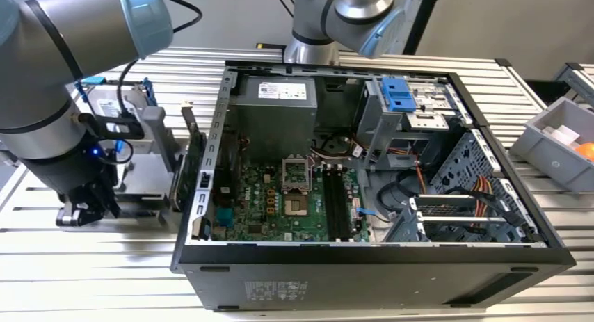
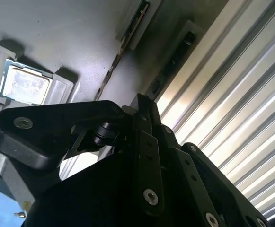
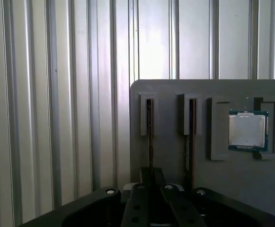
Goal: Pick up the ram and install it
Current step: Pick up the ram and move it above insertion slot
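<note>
One gripper (image 1: 83, 212) sits low at the grey holder (image 1: 149, 197) in the exterior view. In both wrist views the ram (image 3: 150, 127) stands on edge in its slot, in line with the gripper; clamped or not, I cannot tell. Probably light, stiff, fragile: hold its flat sides.

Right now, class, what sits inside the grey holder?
Two ram sticks stand on edge in slots; a processor lies in a recess. The pincer covers one stick's lower end.

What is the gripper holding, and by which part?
Cannot be told. The gripper sits at one end of the ram, which stands on edge in a slot of the gray holder.
</note>
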Controlling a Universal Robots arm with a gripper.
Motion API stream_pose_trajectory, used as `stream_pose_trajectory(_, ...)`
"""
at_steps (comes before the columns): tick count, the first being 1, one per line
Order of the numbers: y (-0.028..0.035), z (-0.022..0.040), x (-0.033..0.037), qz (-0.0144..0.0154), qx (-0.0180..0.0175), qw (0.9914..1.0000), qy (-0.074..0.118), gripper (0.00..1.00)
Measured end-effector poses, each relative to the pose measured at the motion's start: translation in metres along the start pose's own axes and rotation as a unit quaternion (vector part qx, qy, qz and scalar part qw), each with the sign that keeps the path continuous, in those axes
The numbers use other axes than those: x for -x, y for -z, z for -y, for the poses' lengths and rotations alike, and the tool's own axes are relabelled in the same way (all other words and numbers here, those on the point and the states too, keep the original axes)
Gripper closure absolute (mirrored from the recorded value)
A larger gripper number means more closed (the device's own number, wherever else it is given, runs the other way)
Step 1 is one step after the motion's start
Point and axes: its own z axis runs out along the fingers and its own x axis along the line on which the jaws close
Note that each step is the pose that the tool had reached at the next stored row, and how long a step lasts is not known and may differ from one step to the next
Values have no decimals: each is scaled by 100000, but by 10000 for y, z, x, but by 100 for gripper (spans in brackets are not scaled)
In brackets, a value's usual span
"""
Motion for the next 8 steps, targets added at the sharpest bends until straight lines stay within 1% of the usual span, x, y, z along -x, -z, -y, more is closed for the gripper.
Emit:
stream_pose_trajectory(4, 46, -1, 1, -3, 4, 100000, -5, 100)
stream_pose_trajectory(8, 63, -1, 1, 0, 0, 100000, -5, 100)
